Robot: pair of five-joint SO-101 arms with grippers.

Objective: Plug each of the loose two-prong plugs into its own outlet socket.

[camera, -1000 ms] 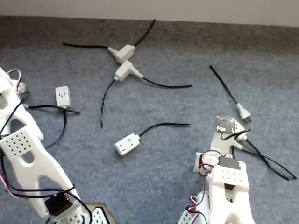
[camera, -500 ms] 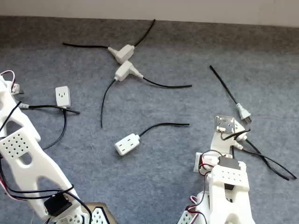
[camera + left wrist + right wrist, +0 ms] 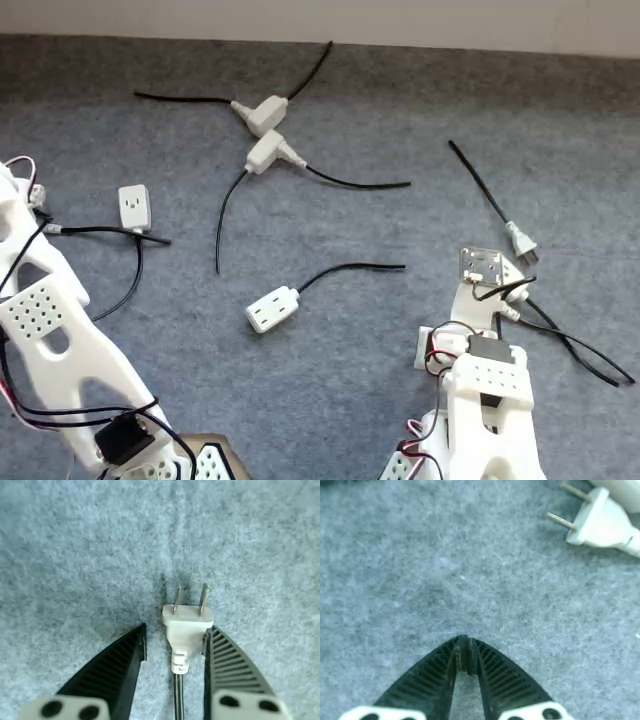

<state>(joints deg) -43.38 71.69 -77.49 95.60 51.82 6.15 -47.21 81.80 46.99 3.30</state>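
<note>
Grey carpet: left end effector gapes around a plug; right end effector is pinched closed.

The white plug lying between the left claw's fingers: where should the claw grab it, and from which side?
Probably the wide body of the plug, squeezed across its two sides, coming from its cord end, where the left claw sits. Its two prongs point away from the claw and must stay bare for plugging in.
</note>
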